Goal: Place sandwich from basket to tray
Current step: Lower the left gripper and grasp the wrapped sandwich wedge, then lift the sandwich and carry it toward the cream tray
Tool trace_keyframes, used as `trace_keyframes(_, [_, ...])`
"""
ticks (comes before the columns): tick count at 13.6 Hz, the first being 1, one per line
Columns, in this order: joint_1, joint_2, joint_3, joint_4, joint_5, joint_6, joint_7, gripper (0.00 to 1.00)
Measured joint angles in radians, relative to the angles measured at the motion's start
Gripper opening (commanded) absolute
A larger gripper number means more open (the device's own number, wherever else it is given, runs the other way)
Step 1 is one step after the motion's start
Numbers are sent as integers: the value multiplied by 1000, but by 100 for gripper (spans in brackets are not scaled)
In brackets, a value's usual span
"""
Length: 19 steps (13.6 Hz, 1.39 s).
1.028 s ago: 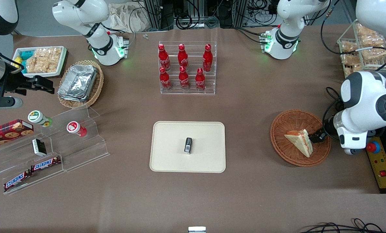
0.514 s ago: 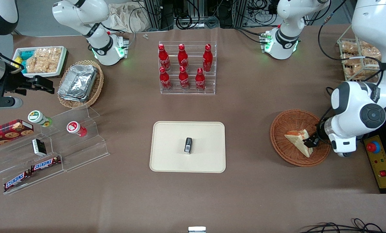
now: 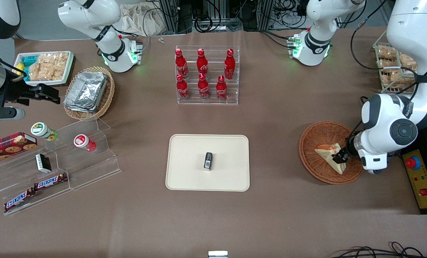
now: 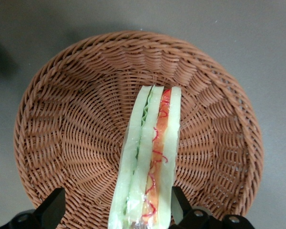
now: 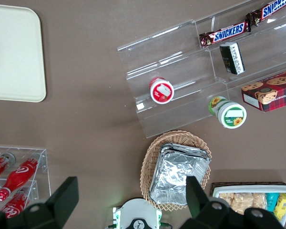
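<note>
The sandwich (image 3: 329,154) stands on edge in the round reddish-brown basket (image 3: 312,138), toward the working arm's end of the table. In the left wrist view the sandwich (image 4: 150,157) shows its white bread with green and orange-red layers inside the basket (image 4: 71,124). My left gripper (image 3: 342,157) is above the basket at the sandwich's wide end. It is open (image 4: 117,207), with one finger (image 4: 55,206) well off the bread and the other finger (image 4: 178,204) above it. The cream-beige tray (image 3: 188,150) lies mid-table with a small black packet (image 3: 208,160) on it.
A clear rack of red bottles (image 3: 206,77) stands farther from the front camera than the tray. A yellow emergency-stop box (image 3: 419,179) lies beside the basket. A wire rack of snacks (image 3: 396,64), an oval basket with foil trays (image 3: 88,91) and an acrylic snack shelf (image 3: 56,161) stand apart.
My left arm has come down over the basket. The gripper has been lowered at the sandwich's wide end, and the sandwich looks unchanged.
</note>
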Motion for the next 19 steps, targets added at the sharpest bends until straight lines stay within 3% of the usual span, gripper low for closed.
trace_keyframes(2, [0,1,0,-33,7,39,-1,100])
trace_keyframes(3, [0,2,1,-46,12,54,-1,93])
trace_keyframes(4, [0,5,1,-53,20,62,-1,76])
trace_keyframes(7, [0,19,1,-56,27,73,-8,9])
trace_keyframes(8, [0,20,1,-56,30,76,-15,0])
trace_keyframes(15, [0,17,0,-33,62,77,-48,0])
trace_keyframes(19, [0,-5,-12,119,68,-170,-33,0])
